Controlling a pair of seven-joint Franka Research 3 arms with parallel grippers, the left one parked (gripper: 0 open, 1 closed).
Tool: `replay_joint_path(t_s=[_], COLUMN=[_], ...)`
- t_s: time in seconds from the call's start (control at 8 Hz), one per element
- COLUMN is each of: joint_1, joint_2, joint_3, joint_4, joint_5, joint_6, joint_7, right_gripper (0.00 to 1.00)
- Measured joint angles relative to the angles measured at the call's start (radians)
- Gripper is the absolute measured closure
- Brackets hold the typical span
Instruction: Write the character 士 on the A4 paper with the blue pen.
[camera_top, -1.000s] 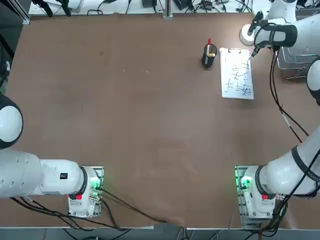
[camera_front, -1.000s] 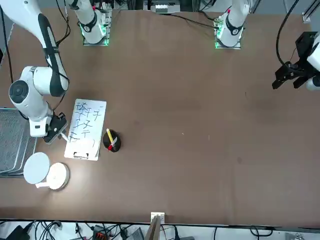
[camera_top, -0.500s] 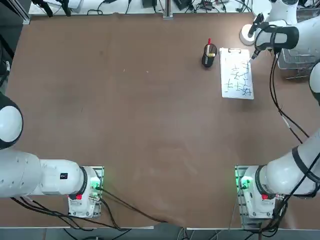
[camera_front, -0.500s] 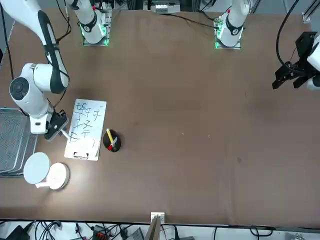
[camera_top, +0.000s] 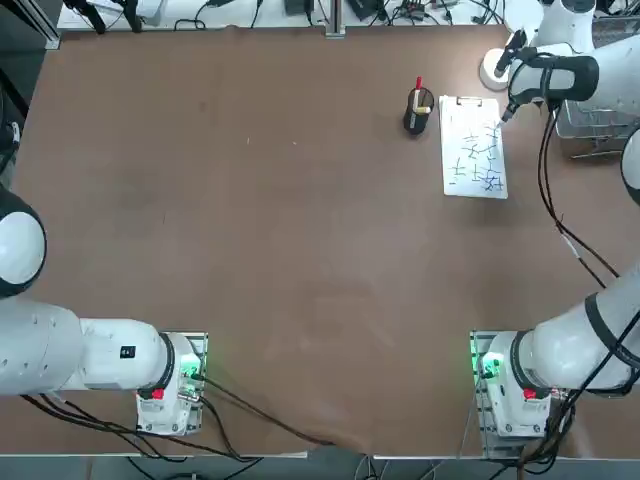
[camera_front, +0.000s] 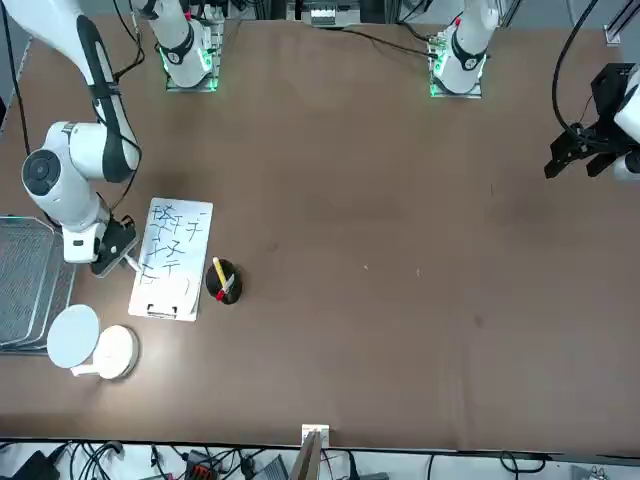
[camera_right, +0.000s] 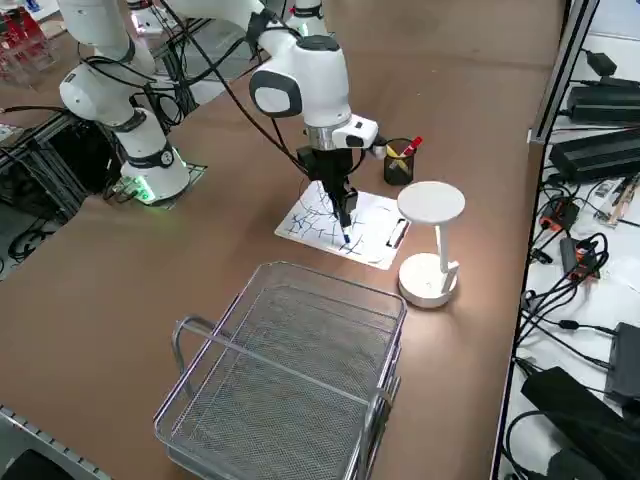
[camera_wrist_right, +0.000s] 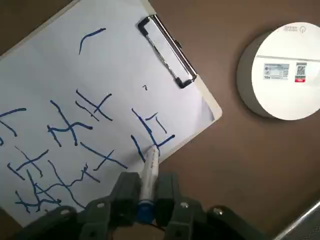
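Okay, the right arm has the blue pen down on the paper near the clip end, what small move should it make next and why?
Probably draw the tip a little further along the stroke it is on. The right claw is shut on the blue pen, whose tip meets the A4 paper at a small unfinished figure near the sheet's edge, beside the clip; keep it short to stay on the paper.

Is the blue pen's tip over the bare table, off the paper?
No. The right gripper holds the blue pen with its tip on the A4 paper.

Pincer (camera_wrist_right: 147, 192) presses blue pen (camera_wrist_right: 148, 172) onto A4 paper (camera_wrist_right: 60, 100).
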Motion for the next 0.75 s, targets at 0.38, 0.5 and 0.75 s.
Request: replay_joint_path(t_s=[0.38, 0.5, 0.75], joint_1=[0.000, 0.000, 0.000], joint_2=[-0.012, -0.016, -0.021], joint_3=[0.012, 0.013, 0.015], joint_4=[-0.016, -0.022, -0.028], joint_5=[0.000, 0.000, 0.000], joint_6=[0.000, 0.000, 0.000], joint_7=[0.024, 0.031, 0.034], right_gripper=[0.79, 0.79, 0.79])
